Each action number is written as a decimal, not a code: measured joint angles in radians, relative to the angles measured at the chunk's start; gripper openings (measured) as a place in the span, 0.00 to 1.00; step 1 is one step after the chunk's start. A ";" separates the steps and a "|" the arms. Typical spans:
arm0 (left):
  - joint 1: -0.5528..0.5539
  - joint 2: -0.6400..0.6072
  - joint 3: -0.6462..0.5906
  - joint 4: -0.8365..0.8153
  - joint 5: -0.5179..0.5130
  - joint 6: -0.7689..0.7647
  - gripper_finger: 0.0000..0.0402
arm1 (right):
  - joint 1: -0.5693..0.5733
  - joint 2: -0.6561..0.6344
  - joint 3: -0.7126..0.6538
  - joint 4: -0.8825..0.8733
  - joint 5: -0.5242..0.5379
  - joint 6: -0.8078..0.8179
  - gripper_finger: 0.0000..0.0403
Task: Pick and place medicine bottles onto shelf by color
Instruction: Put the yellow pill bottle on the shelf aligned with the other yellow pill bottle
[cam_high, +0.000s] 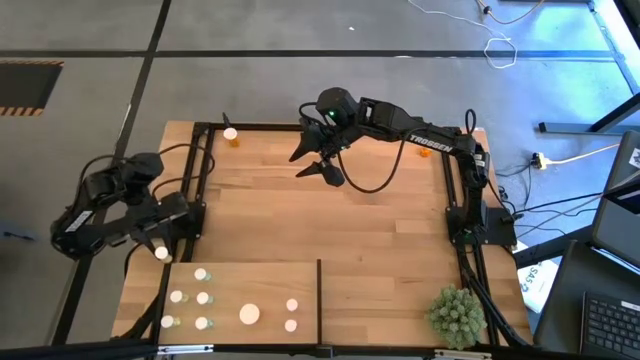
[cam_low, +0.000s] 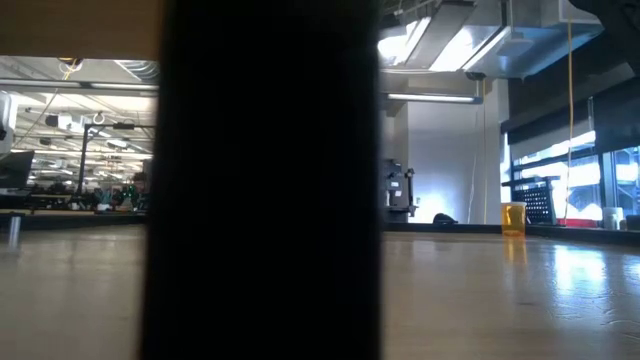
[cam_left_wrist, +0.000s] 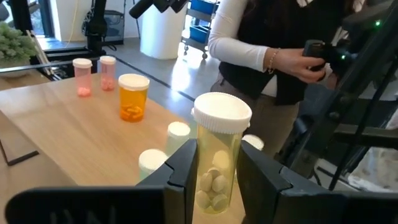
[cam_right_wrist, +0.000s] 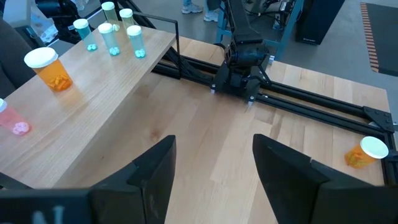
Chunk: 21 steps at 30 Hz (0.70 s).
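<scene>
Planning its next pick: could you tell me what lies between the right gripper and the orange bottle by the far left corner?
Only bare planked tabletop, in the high view.

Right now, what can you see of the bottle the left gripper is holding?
The held bottle is a clear yellow-green plastic cylinder with a white cap, a few pale oval pills at its bottom. It stands upright, pinched at mid-body between the left gripper fingers, by the far-left corner of the shelf, close to the greenish bottles already there.

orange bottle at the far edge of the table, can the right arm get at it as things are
Probably yes. The right gripper hangs open and empty over bare tabletop, and the orange bottle stands alone beside the frame rail with nothing between them. The left gripper, shut on a greenish bottle, is far off.
</scene>
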 joint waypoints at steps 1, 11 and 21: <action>0.000 0.000 -0.012 -0.002 0.000 0.026 0.21 | 0.000 0.000 0.000 0.000 0.000 0.000 0.54; -0.001 0.000 -0.162 -0.004 0.136 0.215 0.21 | 0.000 0.000 0.000 0.000 0.000 0.000 0.54; -0.059 0.000 -0.297 0.018 0.165 0.398 0.22 | 0.000 0.000 0.000 0.000 0.000 0.000 0.54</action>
